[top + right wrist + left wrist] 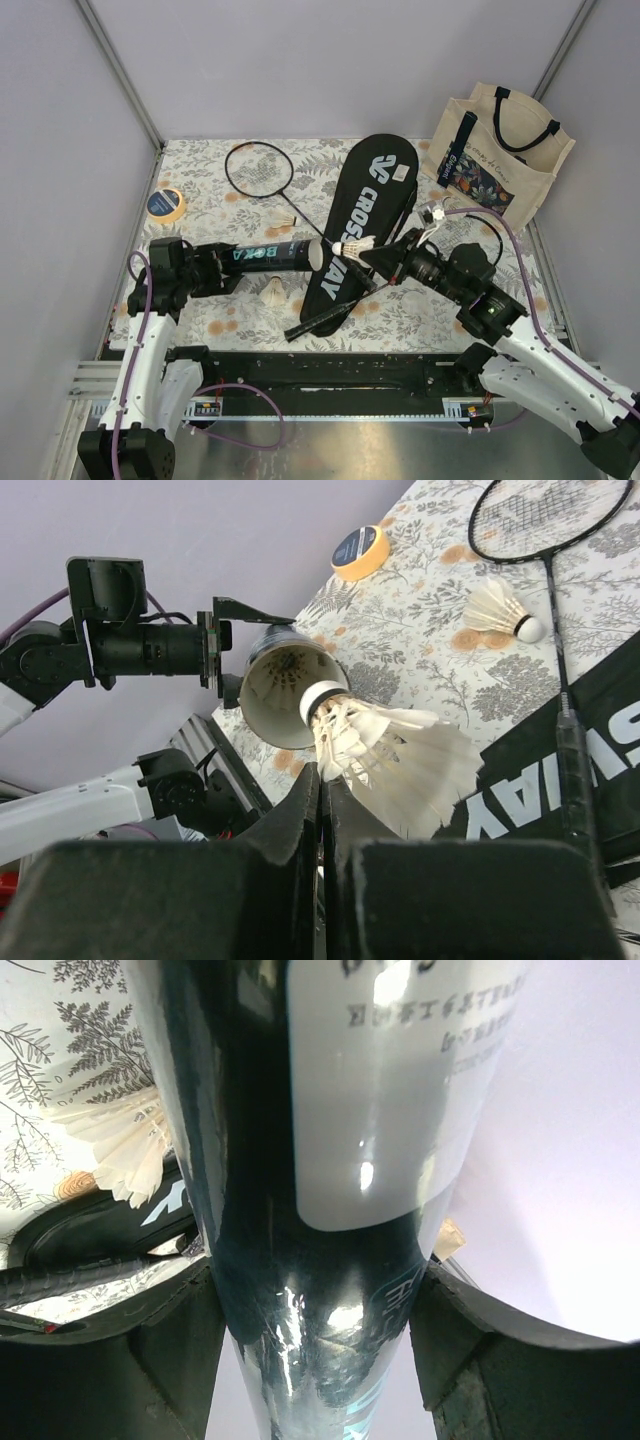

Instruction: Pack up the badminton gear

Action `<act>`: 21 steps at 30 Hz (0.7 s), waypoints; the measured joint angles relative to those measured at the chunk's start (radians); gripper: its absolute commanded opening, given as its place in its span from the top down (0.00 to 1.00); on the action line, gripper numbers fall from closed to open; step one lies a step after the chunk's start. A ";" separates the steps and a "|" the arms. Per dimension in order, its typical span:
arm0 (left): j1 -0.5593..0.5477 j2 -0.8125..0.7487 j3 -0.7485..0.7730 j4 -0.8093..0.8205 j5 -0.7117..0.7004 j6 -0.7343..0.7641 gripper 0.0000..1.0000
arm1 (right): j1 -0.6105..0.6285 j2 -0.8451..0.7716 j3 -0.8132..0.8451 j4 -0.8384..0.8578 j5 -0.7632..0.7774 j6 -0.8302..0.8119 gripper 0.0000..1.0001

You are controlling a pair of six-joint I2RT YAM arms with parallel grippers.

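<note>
My left gripper [230,262] [320,1345] is shut around the black tube with teal lettering [272,257] [320,1160], holding it level above the table with its open mouth [285,695] facing right. My right gripper [380,256] [322,780] is shut on the feathers of a white shuttlecock [352,247] [390,750], whose cork tip sits just at the tube's mouth. The long black CROSSWAY bag [365,200] lies in the middle with one racket [322,318] across it. The other racket [258,167] lies at the back left. Loose shuttlecocks [275,291] [285,222] rest on the cloth.
A cream tote bag [500,150] stands at the back right against the wall. A yellow-rimmed tape roll [165,204] lies at the left edge. Purple-grey walls close in the table on three sides.
</note>
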 measured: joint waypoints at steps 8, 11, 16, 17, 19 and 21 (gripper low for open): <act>0.000 -0.006 0.006 -0.021 -0.015 0.002 0.73 | 0.154 0.109 0.023 0.012 0.101 0.000 1.00; 0.000 -0.012 0.006 -0.022 -0.015 0.007 0.74 | 0.202 0.157 0.034 0.019 0.130 -0.001 1.00; 0.000 -0.012 0.006 -0.025 -0.015 0.013 0.74 | 0.258 0.247 0.089 0.045 0.164 -0.014 1.00; 0.000 -0.012 0.006 -0.025 -0.014 0.013 0.74 | 0.267 0.267 0.100 0.055 0.170 -0.018 1.00; 0.000 -0.012 0.006 -0.025 -0.014 0.015 0.74 | 0.285 0.307 0.123 0.077 0.182 -0.024 1.00; 0.000 -0.013 0.006 -0.025 -0.013 0.018 0.74 | 0.301 0.343 0.132 0.106 0.187 -0.029 1.00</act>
